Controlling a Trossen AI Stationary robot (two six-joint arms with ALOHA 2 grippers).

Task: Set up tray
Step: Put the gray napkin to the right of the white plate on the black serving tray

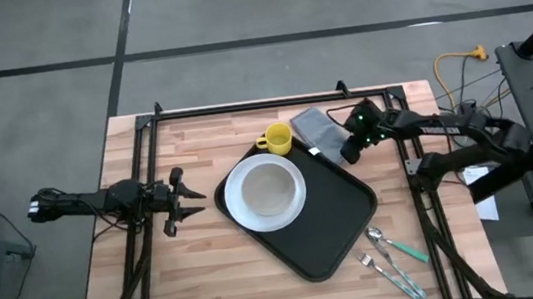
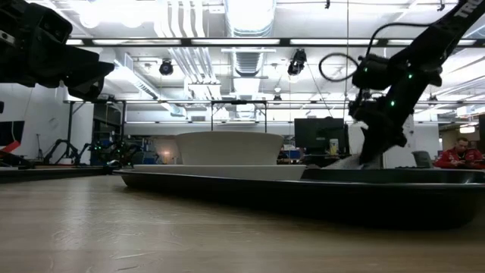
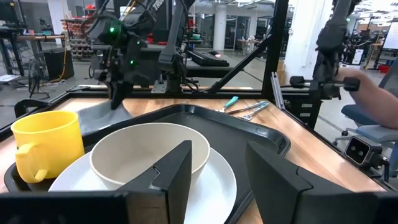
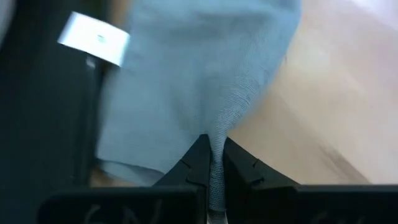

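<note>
On the wooden table (image 1: 211,277), the black tray (image 1: 330,218) lies at the middle, turned at an angle to the table's edges. A round white plate (image 1: 244,212) sits on the tray's end nearer the left arm, and a white bowl (image 1: 267,187) stands on the plate. A grey cloth (image 1: 316,128) lies at the tray's far edge, partly over the rim and partly on the wood, with a small white tag (image 4: 93,38) on it. A yellow mug (image 1: 277,140) stands just beside the plate, at the tray's far corner and next to the cloth. Off the tray, near the table's front right corner, lie metal cutlery (image 1: 388,261) and a utensil with a teal handle (image 1: 404,249), close together.

The right gripper (image 1: 346,154) is down at the cloth, its jaws closed on a pinched fold of the fabric. The left gripper (image 1: 192,198) hangs at the table's left side, apart from the tray, with its jaws spread and nothing between them.
</note>
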